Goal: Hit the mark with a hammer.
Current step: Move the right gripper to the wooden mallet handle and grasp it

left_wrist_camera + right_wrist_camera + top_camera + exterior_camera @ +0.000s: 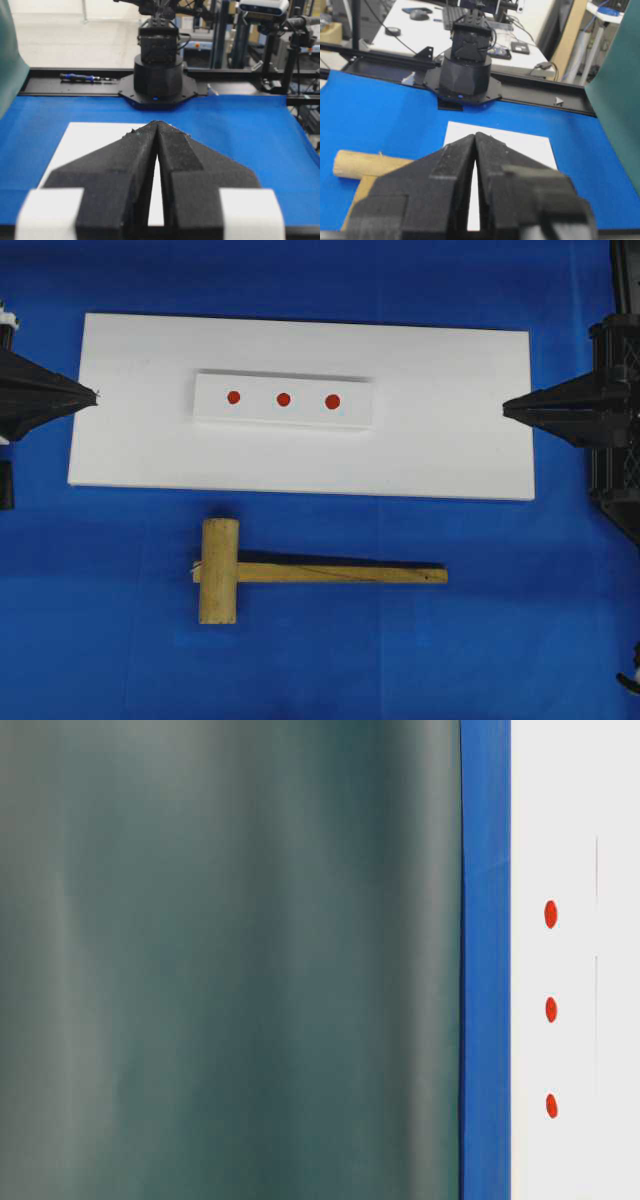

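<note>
We find the hammer (300, 572) lying flat on the blue cloth (480, 640), just below the near edge of the white board (450, 440) in the overhead view and apart from it. Its thick cylindrical head (219, 571) lies to the left, set crosswise, and the slim squared handle (350, 573) runs level to the right. Neither arm touches it.

On the board sits a smaller raised white block (284, 400) carrying three red marks (283, 399) in a row, evenly spaced. The table-level view confirms the three marks (551, 1009) and a strip of the cloth (485, 960); a blurred grey-green curtain (230, 960) fills most of that view.

We note the left gripper (92, 395) at the board's left edge, tips pinched together with nothing between them; the left wrist view shows its fingers (135, 155) meeting at the point. The right gripper (508, 410) stands at the board's right edge, likewise clenched on nothing. In the right wrist view the mallet head (370, 164) shows at lower left, beside the closed fingers (457, 157).
</note>
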Controlling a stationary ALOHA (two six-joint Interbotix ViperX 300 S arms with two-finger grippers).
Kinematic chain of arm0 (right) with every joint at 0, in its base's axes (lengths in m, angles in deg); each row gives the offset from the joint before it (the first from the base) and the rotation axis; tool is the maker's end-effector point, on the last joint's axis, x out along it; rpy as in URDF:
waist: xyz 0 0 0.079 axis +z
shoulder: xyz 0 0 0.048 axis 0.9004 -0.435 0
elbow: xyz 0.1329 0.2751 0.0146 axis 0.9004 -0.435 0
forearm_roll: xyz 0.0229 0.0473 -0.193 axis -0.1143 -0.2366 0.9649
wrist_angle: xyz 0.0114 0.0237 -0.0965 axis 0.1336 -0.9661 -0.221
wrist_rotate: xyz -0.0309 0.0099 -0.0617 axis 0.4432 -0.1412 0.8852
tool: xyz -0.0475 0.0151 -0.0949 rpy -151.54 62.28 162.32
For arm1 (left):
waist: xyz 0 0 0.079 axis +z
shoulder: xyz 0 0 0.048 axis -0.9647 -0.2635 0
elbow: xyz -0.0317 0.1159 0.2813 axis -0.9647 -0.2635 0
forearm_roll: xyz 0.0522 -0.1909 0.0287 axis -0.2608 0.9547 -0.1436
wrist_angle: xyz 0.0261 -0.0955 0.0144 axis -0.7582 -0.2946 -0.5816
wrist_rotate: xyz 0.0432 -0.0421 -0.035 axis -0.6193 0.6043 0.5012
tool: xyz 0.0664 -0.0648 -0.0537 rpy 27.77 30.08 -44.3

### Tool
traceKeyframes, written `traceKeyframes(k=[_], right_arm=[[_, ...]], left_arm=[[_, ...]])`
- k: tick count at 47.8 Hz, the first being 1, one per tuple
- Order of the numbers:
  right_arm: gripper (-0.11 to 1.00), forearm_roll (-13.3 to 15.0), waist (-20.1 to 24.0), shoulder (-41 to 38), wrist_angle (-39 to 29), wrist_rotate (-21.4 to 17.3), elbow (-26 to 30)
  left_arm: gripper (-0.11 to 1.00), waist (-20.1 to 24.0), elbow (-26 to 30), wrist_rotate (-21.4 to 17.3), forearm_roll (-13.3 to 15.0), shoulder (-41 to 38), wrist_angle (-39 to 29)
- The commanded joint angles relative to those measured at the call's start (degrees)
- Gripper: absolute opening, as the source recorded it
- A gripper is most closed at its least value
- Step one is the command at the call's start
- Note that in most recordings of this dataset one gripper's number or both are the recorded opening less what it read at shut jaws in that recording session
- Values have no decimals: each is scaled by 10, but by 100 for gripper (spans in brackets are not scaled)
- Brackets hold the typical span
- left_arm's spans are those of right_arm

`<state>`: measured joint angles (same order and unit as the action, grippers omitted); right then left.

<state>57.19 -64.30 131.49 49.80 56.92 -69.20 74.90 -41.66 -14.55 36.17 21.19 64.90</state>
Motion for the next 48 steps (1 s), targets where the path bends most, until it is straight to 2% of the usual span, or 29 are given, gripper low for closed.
traceKeyframes(k=[1, 7, 19, 27, 31, 34, 38, 45, 48], right_arm=[[0, -1, 11, -11, 3, -3, 20], [-6, -1, 33, -32, -13, -8, 37], [-6, -2, 97, -129, -22, -34, 93], [-1, -4, 115, -228, -26, -54, 134], [9, -8, 119, -277, -33, -74, 152], [23, -11, 120, -311, -46, -90, 169], [46, -12, 127, -359, -74, -105, 200], [88, -17, 138, -425, -94, -112, 237], [93, -33, 141, -458, -86, -112, 248]], left_arm=[[0, -4, 10, 3, 0, -9, 3], [0, -4, 10, 3, 0, -9, 3], [0, -4, 9, 4, 0, -10, -9], [0, -4, 7, 4, 1, -10, -10], [0, -4, 5, 4, 1, -10, -11], [0, -4, 4, 4, 2, -10, -10], [0, -4, 4, 4, 2, -10, -11], [0, -4, 2, 4, 2, -10, -11], [0, -4, 0, 4, 2, -9, -11]])
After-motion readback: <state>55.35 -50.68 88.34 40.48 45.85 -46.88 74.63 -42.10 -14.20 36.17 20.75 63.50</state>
